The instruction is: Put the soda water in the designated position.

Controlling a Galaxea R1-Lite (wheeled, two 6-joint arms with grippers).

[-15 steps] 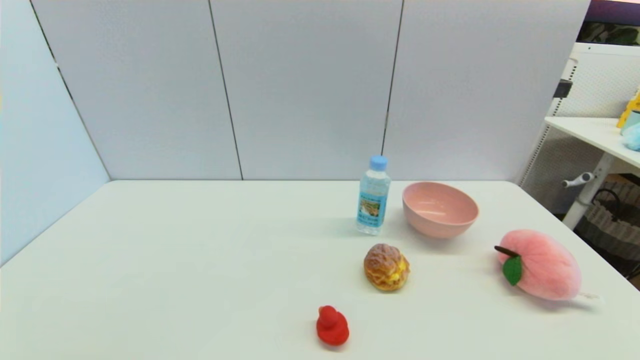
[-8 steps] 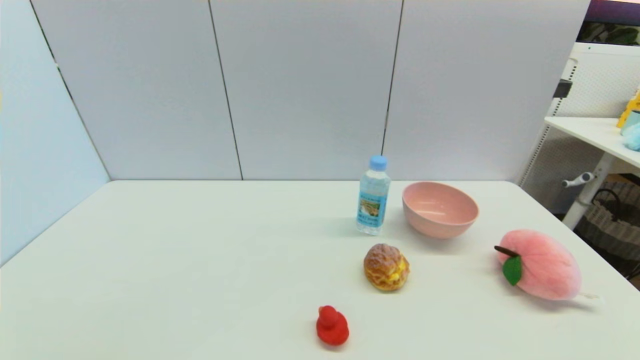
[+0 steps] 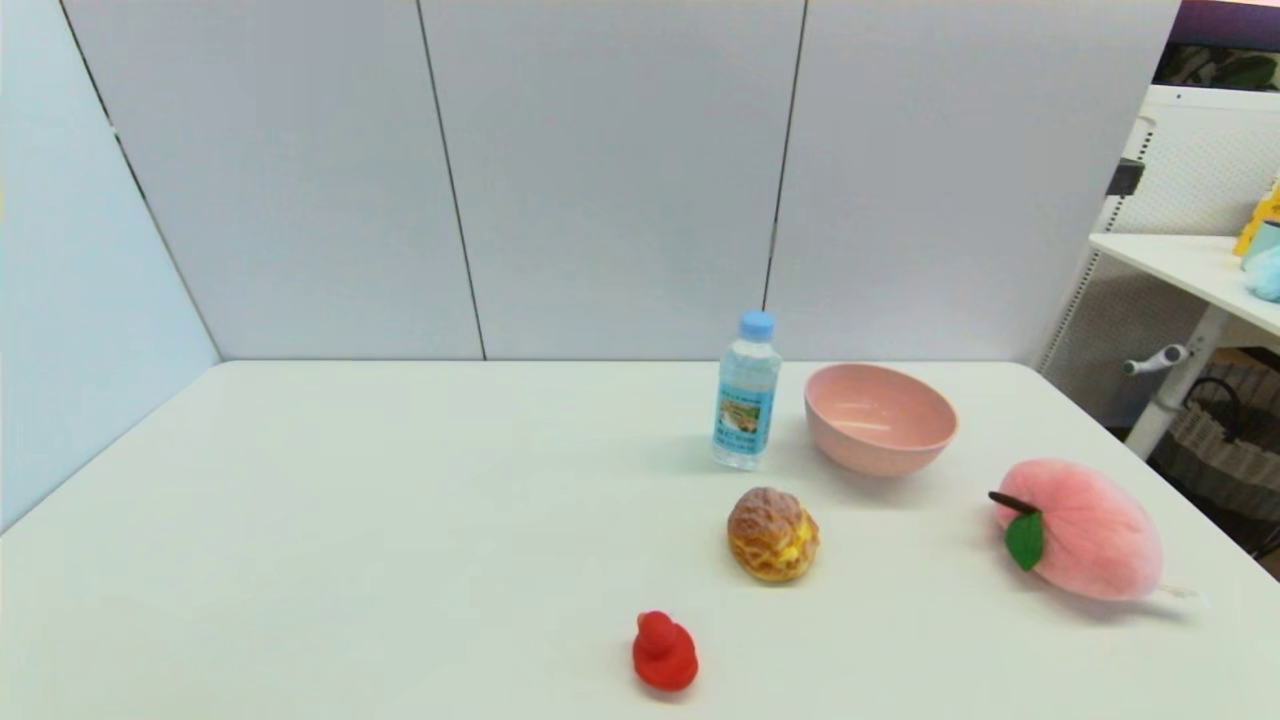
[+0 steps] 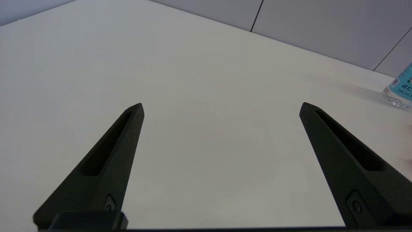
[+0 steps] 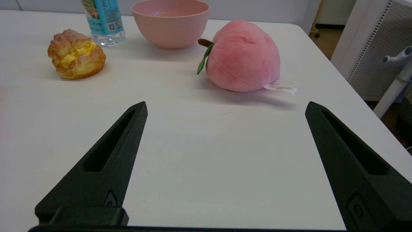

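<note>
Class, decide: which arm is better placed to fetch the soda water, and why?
Probably the right. The right pincer, open, faces the soda water beyond the cream puff; the left pincer, open, sees it only at its view's edge.

Left gripper (image 4: 220, 108) spread wide over table (image 4: 199, 80); soda water (image 4: 399, 91) well apart.

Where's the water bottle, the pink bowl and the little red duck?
Bottle (image 3: 745, 402): head view, on its blue label.
Bowl (image 3: 878, 440): head view, on its outer wall.
Duck (image 3: 664, 655): head view, on its body.
</note>
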